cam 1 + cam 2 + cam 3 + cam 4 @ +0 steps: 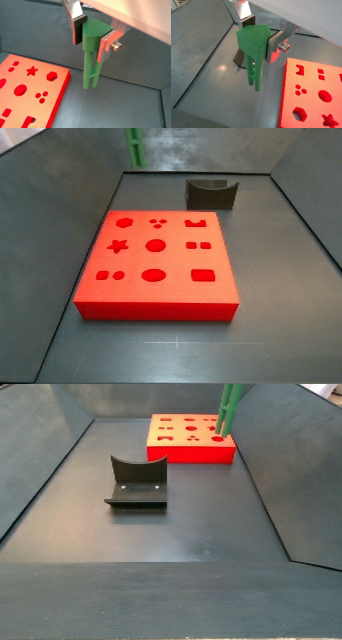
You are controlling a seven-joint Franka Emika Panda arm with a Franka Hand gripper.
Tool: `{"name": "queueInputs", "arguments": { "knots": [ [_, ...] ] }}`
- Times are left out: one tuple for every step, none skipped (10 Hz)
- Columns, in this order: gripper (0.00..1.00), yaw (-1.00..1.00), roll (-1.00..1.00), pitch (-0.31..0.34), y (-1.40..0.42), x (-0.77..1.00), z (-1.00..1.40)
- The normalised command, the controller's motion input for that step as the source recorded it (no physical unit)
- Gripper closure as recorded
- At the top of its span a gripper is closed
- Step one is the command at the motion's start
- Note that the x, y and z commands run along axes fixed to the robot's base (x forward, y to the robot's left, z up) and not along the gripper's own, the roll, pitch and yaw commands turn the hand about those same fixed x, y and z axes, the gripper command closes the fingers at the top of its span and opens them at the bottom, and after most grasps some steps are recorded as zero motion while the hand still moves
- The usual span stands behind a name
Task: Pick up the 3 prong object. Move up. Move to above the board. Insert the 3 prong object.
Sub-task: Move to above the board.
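Dark grey walled floor (160, 353) | board (156, 268) lay flat, cutouts up | hand (95, 35) clamped on peg (91, 57) top, prongs hanging down, raised beside board, not yet over it | holder (136, 482) well apart from board

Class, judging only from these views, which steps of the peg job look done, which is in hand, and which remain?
Done: the gripper is shut on the 3 prong object and holds it off the floor, away from the dark grey holder. In hand: carrying it over; in both wrist views it hangs beside the board, not above. Left: centring over the three small dots and inserting.
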Motion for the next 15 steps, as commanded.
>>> {"name": "queueInputs", "arguments": {
  "knots": [
    [1.00,0.34,-0.09,0.036,0.00,0.04,-0.01],
    [1.00,0.34,-0.09,0.036,0.00,0.04,-0.01],
    [1.00,0.34,-0.09,0.036,0.00,0.04,-0.01],
    [1.00,0.34,-0.09,0.036,0.00,0.04,-0.01],
    [1.00,0.34,-0.09,0.036,0.00,0.04,-0.01],
    [1.00,0.34,-0.09,0.036,0.00,0.04,-0.01],
    [1.00,0.34,-0.09,0.036,0.00,0.04,-0.01],
    [1.00,0.34,-0.09,0.036,0.00,0.04,-0.01],
    [1.00,-1.00,0.00,0.077,-1.00,0.35,0.36],
    [1.00,-1.00,0.00,0.080,-1.00,0.35,0.36],
    [1.00,-1.00,0.01,0.098,-1.00,0.36,0.36],
    [1.00,-1.00,0.00,0.119,-1.00,0.39,0.36],
    [1.00,-1.00,0.00,0.128,-1.00,0.40,0.36],
    [1.00,-1.00,0.01,0.143,-1.00,0.41,0.36],
    [1.00,-1.00,0.01,0.160,-1.00,0.43,0.37]
  ]
}}
